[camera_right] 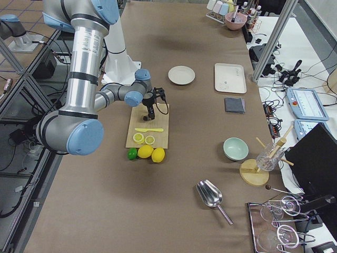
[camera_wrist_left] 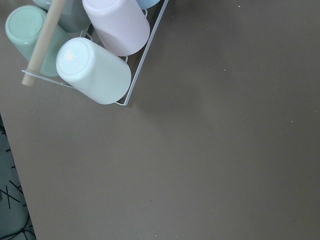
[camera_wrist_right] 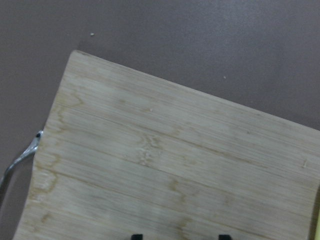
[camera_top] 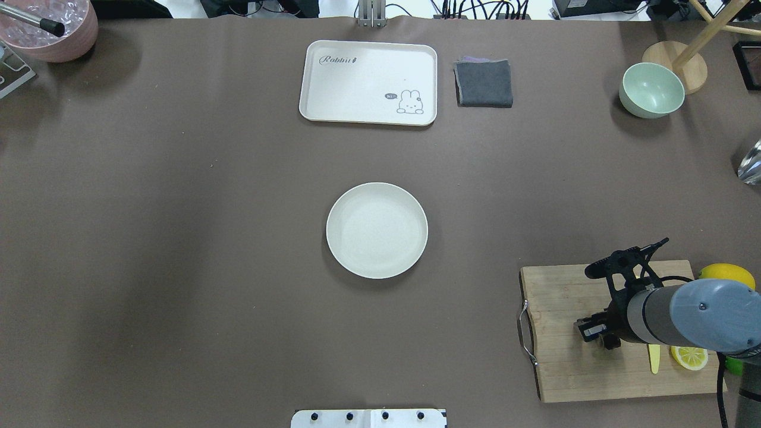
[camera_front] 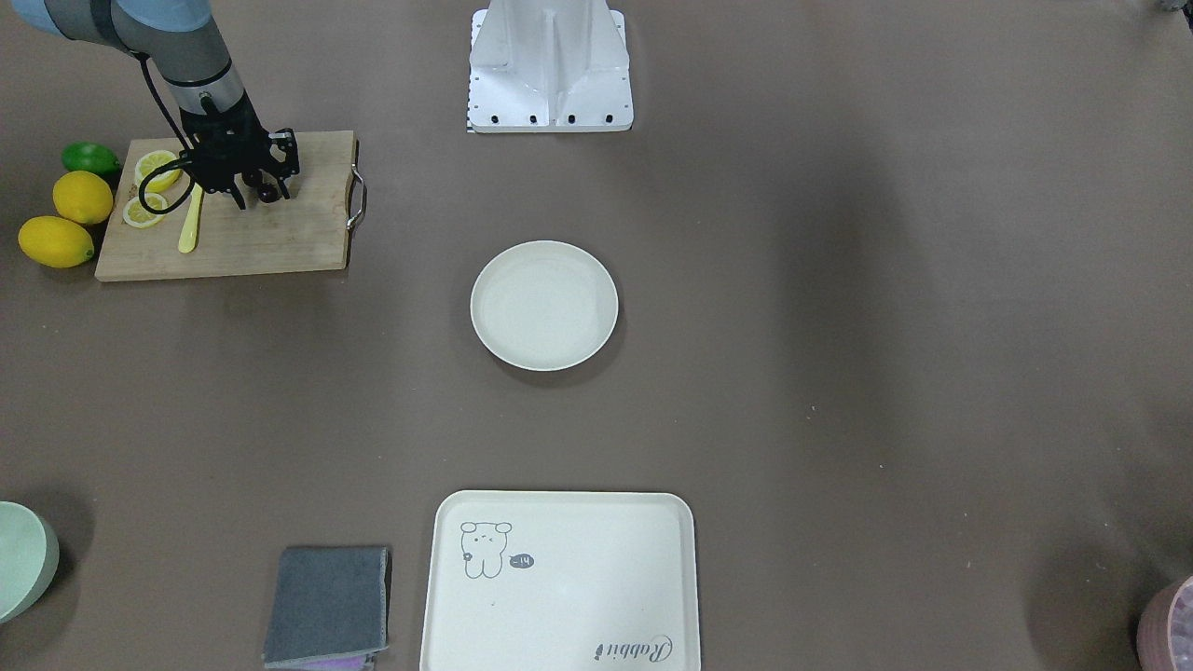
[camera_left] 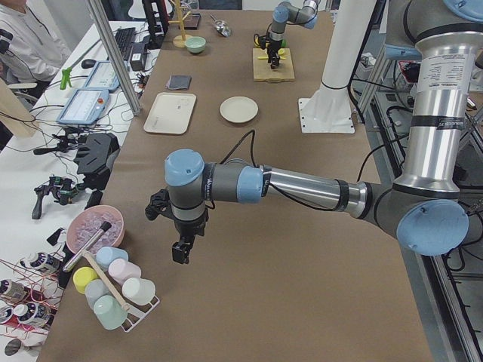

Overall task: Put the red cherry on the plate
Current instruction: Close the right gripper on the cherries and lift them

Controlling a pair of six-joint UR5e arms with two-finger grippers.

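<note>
The red cherry (camera_front: 267,193), two tiny dark balls, sits between the fingers of my right gripper (camera_front: 261,196) over the wooden cutting board (camera_front: 280,233). The jaws stand partly closed around it. From overhead the cherry (camera_top: 610,342) peeks out under the right gripper (camera_top: 600,336). The right wrist view shows only two black fingertips (camera_wrist_right: 136,236) at its bottom edge above bare board (camera_wrist_right: 160,165). The empty off-white plate (camera_front: 544,306) lies mid-table, well away from the board. My left gripper (camera_left: 181,253) hangs over the table's far end; I cannot tell its state.
Lemons (camera_front: 56,240), a lime (camera_front: 90,158), lemon slices (camera_front: 156,170) and a yellow knife (camera_front: 190,224) lie at the board. A rabbit tray (camera_front: 559,578), grey cloth (camera_front: 328,606) and green bowl (camera_front: 23,559) line the far side. A cup rack (camera_wrist_left: 100,75) stands below the left wrist.
</note>
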